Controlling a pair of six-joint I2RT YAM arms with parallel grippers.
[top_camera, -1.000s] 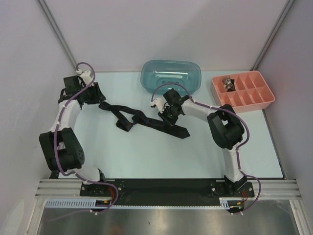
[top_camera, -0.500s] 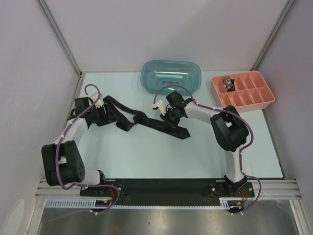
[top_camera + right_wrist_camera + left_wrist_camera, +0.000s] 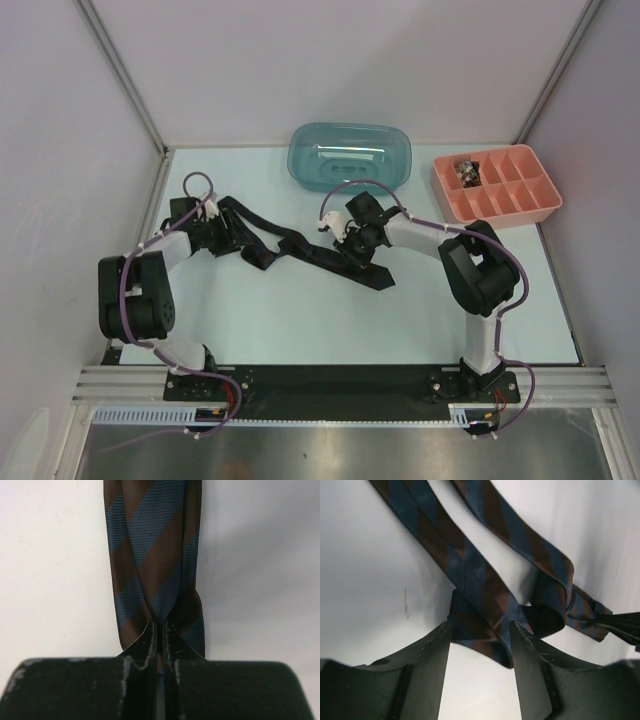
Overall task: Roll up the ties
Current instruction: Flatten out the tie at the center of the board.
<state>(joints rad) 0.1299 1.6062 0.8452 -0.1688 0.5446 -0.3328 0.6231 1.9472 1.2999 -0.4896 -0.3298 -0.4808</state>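
Note:
One tie lies crumpled across the table's middle; it looks black from above and shows blue and brown stripes up close. My left gripper is at its left, looped end. There it stands open, and a folded end of the tie lies between its fingertips without being pinched. My right gripper is over the tie's right part, shut on a pinched-up fold of the fabric. The pointed tip lies beyond it.
A teal plastic tub stands at the back centre. To its right is a salmon compartment tray with a small item in one cell. White walls close in the table on the left, right and back.
My left arm has swung in from the far left to the tie's left end, and its jaws have widened. My right gripper has shifted slightly right, dragging the tie with it.

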